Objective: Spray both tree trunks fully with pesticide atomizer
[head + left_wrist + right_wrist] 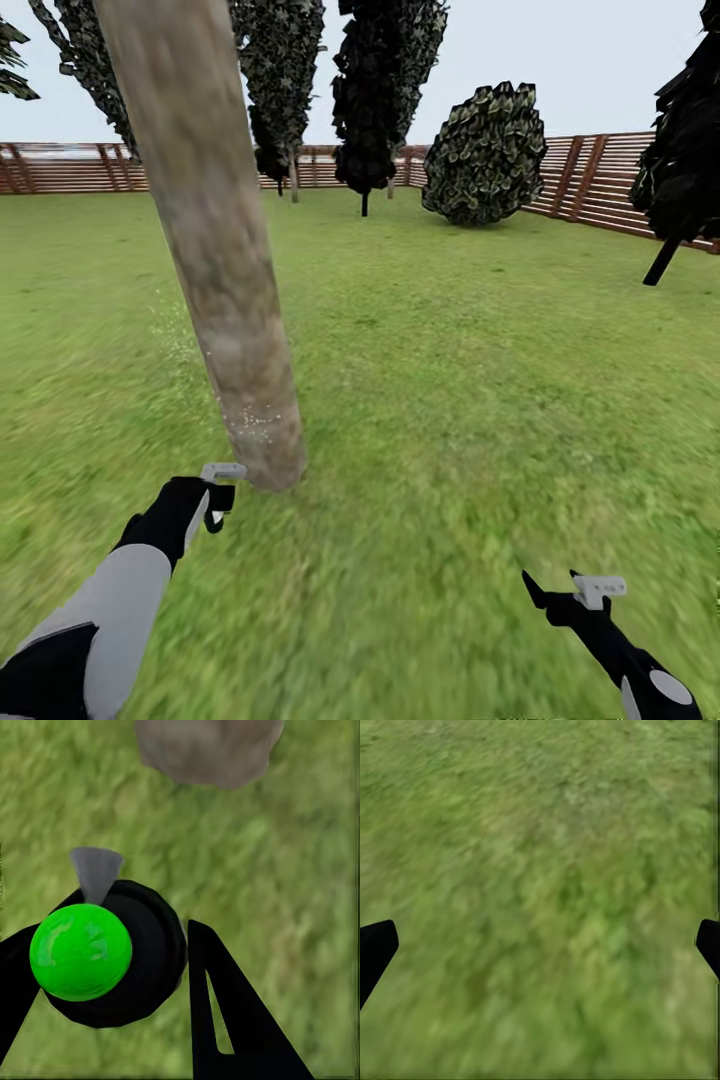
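- The thick, leaning, grey-brown mottled tree trunk rose from the green grass lawn left of centre in the head view, its base just ahead of the left arm.
- The left pincer sat low beside the foot of that trunk, closed around the small dark spray bottle with a bright green round cap; in the left wrist view the bottle's black body sat between the two dark fingers, with a grey nozzle tip pointing toward the trunk's base.
- In the head view the bottle showed as a dark and whitish shape tucked under the grey T-shaped tip of the pincer.
- A fine cloud of tiny white specks clung to the lower trunk, and more faint specks drifted over the grass to the trunk's left.
- The right pincer hung low over bare grass at the lower right of the head view, well apart from the trunk; its dark fingers stood wide apart at the two edges of the right wrist view, with nothing between them but lawn.
- Farther back, a brown horizontal-slat wooden fence ringed the lawn.
- Before the fence stood several thin-trunked dark-leaved trees and a rounded dark-leaved bush.
- Another dark tree leaned at the right edge.
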You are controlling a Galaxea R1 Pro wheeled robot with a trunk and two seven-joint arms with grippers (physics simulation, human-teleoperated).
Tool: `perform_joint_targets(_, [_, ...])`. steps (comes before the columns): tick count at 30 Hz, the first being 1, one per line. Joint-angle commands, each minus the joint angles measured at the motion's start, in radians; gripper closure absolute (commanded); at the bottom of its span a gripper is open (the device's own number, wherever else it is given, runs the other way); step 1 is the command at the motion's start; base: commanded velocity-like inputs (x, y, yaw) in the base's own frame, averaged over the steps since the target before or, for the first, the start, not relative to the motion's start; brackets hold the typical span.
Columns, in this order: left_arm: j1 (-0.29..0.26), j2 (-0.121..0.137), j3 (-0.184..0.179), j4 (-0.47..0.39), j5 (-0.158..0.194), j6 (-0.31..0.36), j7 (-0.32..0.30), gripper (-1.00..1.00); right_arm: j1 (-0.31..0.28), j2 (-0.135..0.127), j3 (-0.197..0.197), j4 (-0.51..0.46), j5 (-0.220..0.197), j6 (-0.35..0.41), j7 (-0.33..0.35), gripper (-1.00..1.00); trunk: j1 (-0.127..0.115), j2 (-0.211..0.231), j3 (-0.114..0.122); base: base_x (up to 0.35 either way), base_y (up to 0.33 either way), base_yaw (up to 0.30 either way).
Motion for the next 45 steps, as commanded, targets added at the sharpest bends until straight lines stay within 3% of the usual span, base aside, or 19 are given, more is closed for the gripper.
perform_joint_targets(1, [-0.017, 0.001, 0.005, -0.009, -0.008, 0.033, -0.008, 1.00, -0.001, 0.001, -0.004, 0.001, 0.010, -0.007, 0.004, -1.00, 0.000, 0.000, 0.000, 0.000, -0.002, -0.179])
perform_joint_targets(5, [-0.104, 0.014, -0.001, -0.101, -0.012, 0.158, -0.064, 1.00, -0.001, 0.003, -0.004, -0.001, 0.007, -0.006, 0.003, -1.00, 0.000, 0.000, 0.002, 0.000, -0.001, -0.136])
perform_joint_targets(9, [-0.111, 0.021, -0.003, -0.211, -0.014, 0.217, -0.086, 1.00, -0.001, 0.003, -0.003, 0.002, 0.007, -0.007, 0.003, -1.00, 0.000, 0.000, 0.002, -0.131, 0.000, -0.012])
perform_joint_targets(16, [-0.131, 0.021, -0.002, -0.244, -0.013, 0.268, -0.088, 1.00, -0.001, 0.003, -0.006, -0.005, 0.007, -0.008, 0.003, -1.00, 0.000, 0.000, 0.002, -0.120, 0.000, -0.001])
perform_joint_targets(18, [-0.173, 0.021, -0.002, -0.242, -0.013, 0.303, -0.089, 1.00, -0.001, 0.003, -0.006, -0.006, 0.007, -0.008, 0.003, -1.00, 0.000, 0.000, 0.002, -0.004, 0.000, 0.000])
perform_joint_targets(19, [-0.233, 0.020, -0.003, -0.239, -0.012, 0.373, -0.090, 1.00, -0.001, 0.003, -0.007, -0.007, 0.007, -0.008, 0.003, -1.00, 0.000, 0.000, 0.002, 0.000, 0.000, 0.000])
perform_joint_targets(21, [-0.278, 0.017, -0.004, -0.240, -0.012, 0.414, -0.091, 1.00, -0.001, 0.003, -0.007, -0.007, 0.007, -0.008, 0.003, -1.00, 0.000, 0.000, 0.002, 0.000, 0.000, 0.000])
perform_joint_targets(23, [-0.284, 0.016, -0.009, -0.242, -0.012, 0.419, -0.091, 1.00, -0.001, 0.003, -0.007, -0.007, 0.007, -0.008, 0.003, -1.00, 0.000, 0.000, 0.002, 0.000, 0.000, 0.000])
perform_joint_targets(26, [-0.265, 0.017, -0.063, -0.242, -0.011, 0.415, -0.093, 1.00, -0.001, 0.003, -0.006, -0.007, 0.007, -0.008, 0.003, -1.00, 0.000, 0.000, 0.002, -0.072, 0.000, 0.000])
perform_joint_targets(30, [-0.191, 0.009, -0.068, -0.239, -0.009, 0.399, -0.094, 1.00, -0.001, 0.003, -0.005, -0.006, 0.007, -0.008, 0.003, -1.00, 0.000, 0.000, 0.002, -0.298, 0.000, 0.000])
perform_joint_targets(34, [-0.172, 0.012, -0.071, -0.238, -0.008, 0.376, -0.096, 1.00, -0.001, 0.003, -0.005, -0.006, 0.007, -0.008, 0.003, -1.00, 0.000, 0.000, 0.002, -0.092, 0.000, 0.000])
perform_joint_targets(36, [-0.181, 0.014, -0.072, -0.242, -0.007, 0.374, -0.116, 1.00, -0.001, 0.003, -0.005, -0.007, 0.007, -0.008, 0.003, -1.00, 0.000, 0.000, 0.002, -0.008, 0.000, 0.000])
perform_joint_targets(38, [-0.193, 0.015, -0.076, -0.244, -0.010, 0.373, -0.177, 1.00, -0.001, 0.003, -0.005, -0.007, 0.007, -0.008, 0.003, -1.00, 0.000, 0.000, 0.002, -0.002, 0.000, 0.000])
perform_joint_targets(40, [-0.281, 0.020, -0.085, -0.247, -0.015, 0.384, -0.252, 1.00, -0.001, 0.003, -0.005, -0.007, 0.007, -0.008, 0.003, -1.00, 0.000, 0.000, 0.002, 0.000, 0.000, 0.000])
perform_joint_targets(41, [-0.318, 0.021, -0.086, -0.245, -0.016, 0.387, -0.263, 1.00, -0.001, 0.003, -0.005, -0.007, 0.007, -0.008, 0.003, -1.00, 0.000, 0.000, 0.002, 0.000, 0.000, 0.000])
perform_joint_targets(45, [-0.351, 0.020, -0.088, -0.239, -0.016, 0.411, -0.270, 1.00, -0.001, 0.003, -0.005, -0.007, 0.007, -0.008, 0.003, -1.00, 0.000, 0.000, 0.002, 0.000, 0.000, 0.000])
